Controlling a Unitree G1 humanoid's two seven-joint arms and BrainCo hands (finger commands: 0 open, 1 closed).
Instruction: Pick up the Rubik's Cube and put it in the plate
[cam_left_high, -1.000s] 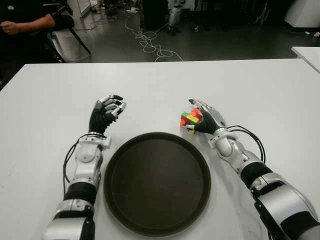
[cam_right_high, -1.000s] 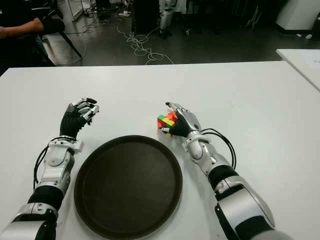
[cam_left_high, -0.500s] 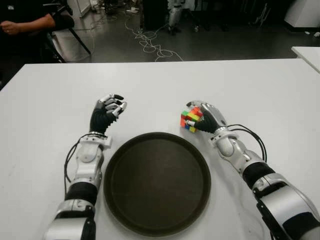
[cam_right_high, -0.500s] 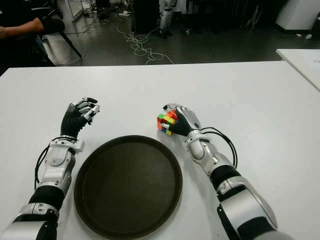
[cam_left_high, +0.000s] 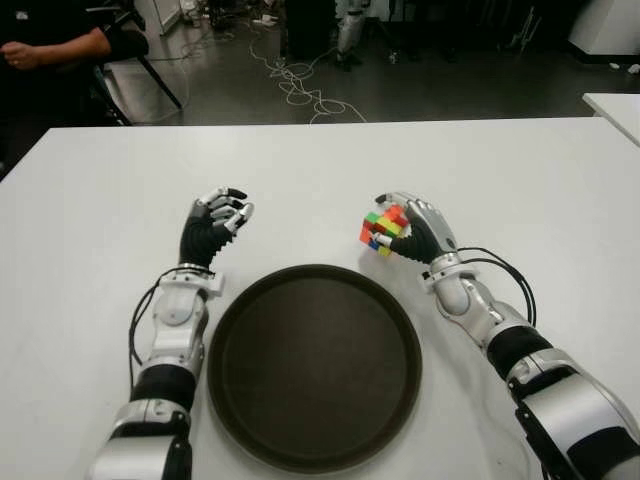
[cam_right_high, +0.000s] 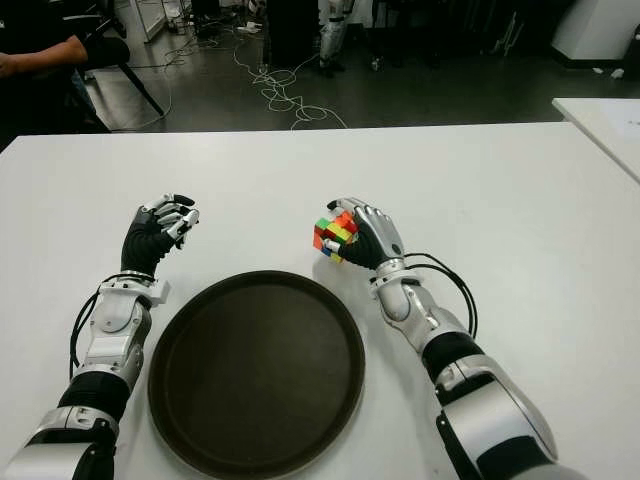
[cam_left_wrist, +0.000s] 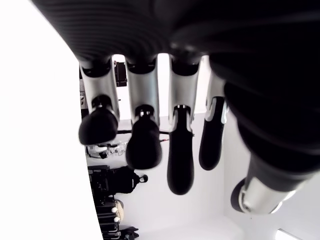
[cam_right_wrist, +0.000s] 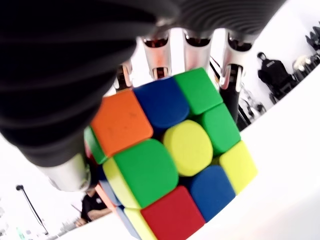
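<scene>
My right hand is shut on the Rubik's Cube, a scrambled cube of bright tiles, and holds it a little above the white table, just beyond the plate's far right rim. The right wrist view fills with the cube, the fingers curled behind it. The round dark brown plate lies at the table's front centre with nothing in it. My left hand shows beyond the plate's left rim, fingers curled and holding nothing.
A second white table's corner shows at the far right. Cables trail over the dark floor beyond the table. A seated person's arm is at the far left.
My right hand has closed its fingers around the cube and lifted it slightly off the table. The left hand and plate have not moved.
</scene>
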